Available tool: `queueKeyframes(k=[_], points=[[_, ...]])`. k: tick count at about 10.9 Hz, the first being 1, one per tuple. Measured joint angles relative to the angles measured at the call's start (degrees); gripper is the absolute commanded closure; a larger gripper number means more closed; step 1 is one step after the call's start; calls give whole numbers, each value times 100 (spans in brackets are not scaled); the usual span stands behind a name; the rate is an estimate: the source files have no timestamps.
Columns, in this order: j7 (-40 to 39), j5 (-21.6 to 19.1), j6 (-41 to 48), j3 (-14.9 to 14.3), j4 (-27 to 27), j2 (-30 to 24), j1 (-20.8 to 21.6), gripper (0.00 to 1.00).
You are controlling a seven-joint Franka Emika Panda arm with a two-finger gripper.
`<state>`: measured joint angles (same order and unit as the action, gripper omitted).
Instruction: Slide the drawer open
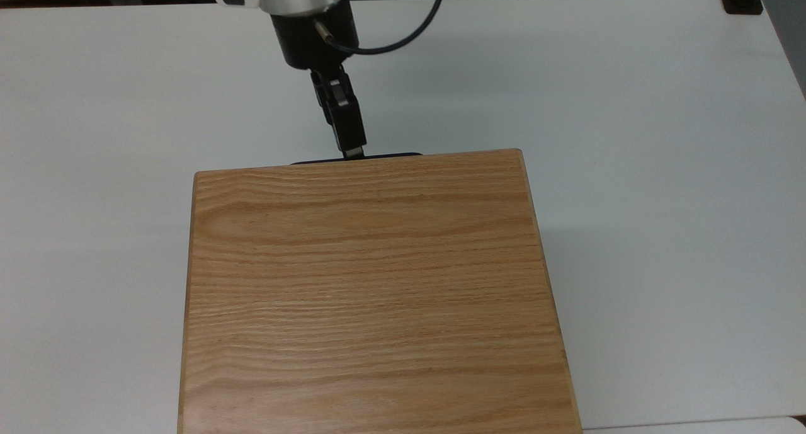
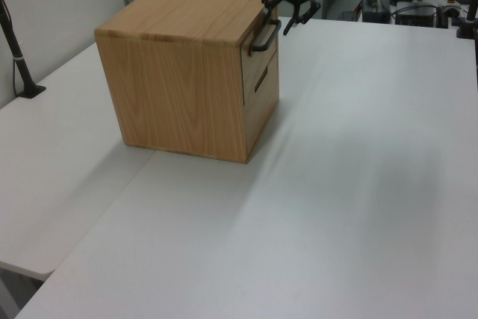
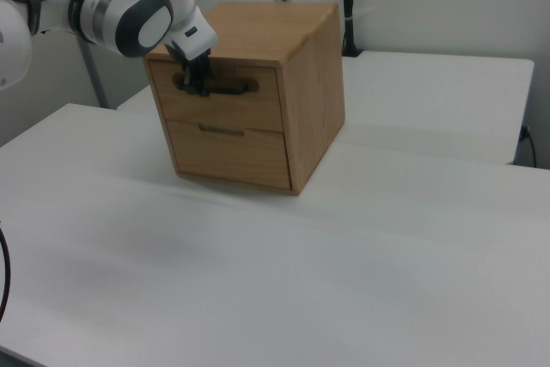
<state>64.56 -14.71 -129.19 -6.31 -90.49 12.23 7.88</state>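
light oak drawer [image 3: 225, 99] — slim black bar handle [image 3: 222, 88]

One wooden cabinet [image 3: 258, 92] stands on the worktop [image 3: 344, 281]. Its front carries two drawers — an upper drawer [image 3: 219, 96] with one black bar handle [image 3: 225, 88], and a lower drawer [image 3: 228, 154] with what looks like a single slot rather than a second bar, though it is hard to tell. One robot arm [image 3: 112, 10] is there, ending in one gripper [image 3: 194, 82] — two fingers [image 2: 288, 26]. One black cable [image 1: 403, 34] loops off the arm.
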Motion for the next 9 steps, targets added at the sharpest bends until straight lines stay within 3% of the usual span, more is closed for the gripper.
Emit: queueKeyframes(k=[5,6,9], points=[[0,0,-41,14,-66,76,74,86],[0,0,-46,20,-62,75,75,95],[80,-4,-46,19,-66,72,72,97]])
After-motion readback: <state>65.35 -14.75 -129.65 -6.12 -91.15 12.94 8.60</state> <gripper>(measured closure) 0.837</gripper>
